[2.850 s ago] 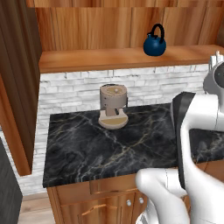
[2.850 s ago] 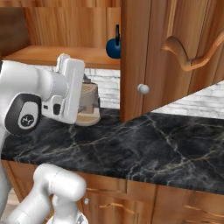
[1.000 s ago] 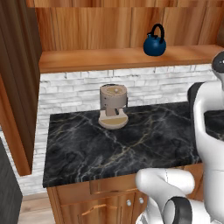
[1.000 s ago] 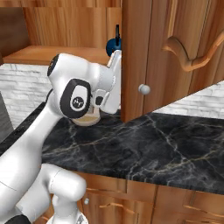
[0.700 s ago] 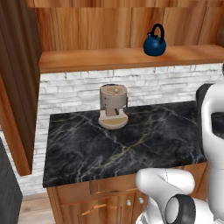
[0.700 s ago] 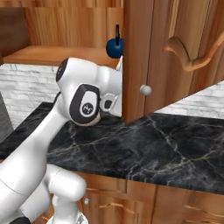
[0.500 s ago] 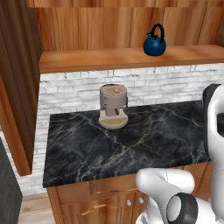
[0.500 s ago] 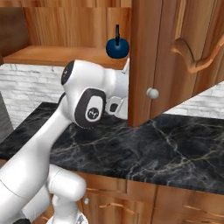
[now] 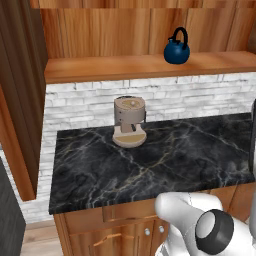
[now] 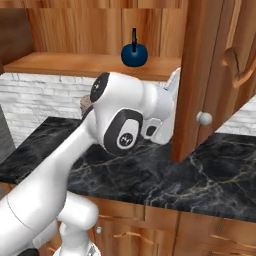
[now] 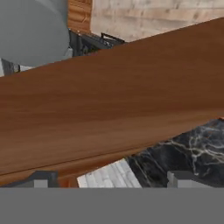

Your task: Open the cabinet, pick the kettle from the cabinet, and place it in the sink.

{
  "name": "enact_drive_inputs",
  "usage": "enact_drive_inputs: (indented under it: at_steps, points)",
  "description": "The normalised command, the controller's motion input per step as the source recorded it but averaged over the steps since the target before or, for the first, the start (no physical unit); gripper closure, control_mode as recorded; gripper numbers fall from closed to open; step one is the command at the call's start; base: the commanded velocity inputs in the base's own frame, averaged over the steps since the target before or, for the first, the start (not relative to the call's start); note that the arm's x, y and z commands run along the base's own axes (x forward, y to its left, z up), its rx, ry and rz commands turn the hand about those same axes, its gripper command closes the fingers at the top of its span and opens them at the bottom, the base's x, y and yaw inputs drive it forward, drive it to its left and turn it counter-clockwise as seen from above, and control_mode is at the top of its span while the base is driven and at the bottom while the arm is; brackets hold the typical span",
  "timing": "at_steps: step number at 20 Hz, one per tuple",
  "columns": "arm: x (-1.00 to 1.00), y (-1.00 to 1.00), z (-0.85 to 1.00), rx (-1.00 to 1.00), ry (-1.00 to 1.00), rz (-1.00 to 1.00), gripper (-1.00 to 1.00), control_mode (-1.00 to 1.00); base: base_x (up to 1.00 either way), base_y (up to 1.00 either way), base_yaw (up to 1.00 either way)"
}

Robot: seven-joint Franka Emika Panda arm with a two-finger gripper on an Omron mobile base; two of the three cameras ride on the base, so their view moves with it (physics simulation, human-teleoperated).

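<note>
A: Where is the small round dark-blue kettle with the black loop handle point(image 9: 176, 51) located?

B: It is seen upright on the wooden shelf of the reddish-brown wall cabinet point(image 9: 150, 67), toward the shelf's right end and set back from its front edge. The arched-panel right door with the round silver knob point(image 10: 210, 75) is swung out over the black gold-veined marble counter point(image 9: 150, 160).

A: What is the state of the two-finger gripper point(image 11: 109, 179)?

B: Its jaws are spread wide and nothing is held; the door's brown edge lies close across the hand view.

A: What risks are judged likely?

B: The door may be struck by the hand or forearm during the reach, since the arm is pressed close beside it. The kettle may be nudged backward or tipped if the handle is met off-centre. The tan cylindrical coffee machine point(image 9: 129, 121), near the counter's back edge, may be clipped on descent.
</note>
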Motion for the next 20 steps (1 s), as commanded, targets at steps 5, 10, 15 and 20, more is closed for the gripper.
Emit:
enact_drive_inputs:
  at_steps: [5, 10, 15, 20]
  points:
    - [-0.17, -0.56, 0.00, 0.02, 0.00, -0.02, -1.00, -1.00, 0.00, 0.00, 0.00]
    - [-0.13, -0.58, 0.00, 0.02, 0.00, -0.02, -1.00, -1.00, 0.00, 0.00, 0.00]
    - [-0.09, -0.57, 0.00, 0.01, 0.00, -0.03, -1.00, -1.00, 0.00, 0.00, 0.00]
    - [-0.03, -0.52, 0.00, 0.00, 0.00, -0.03, -1.00, -1.00, 0.00, 0.00, 0.00]
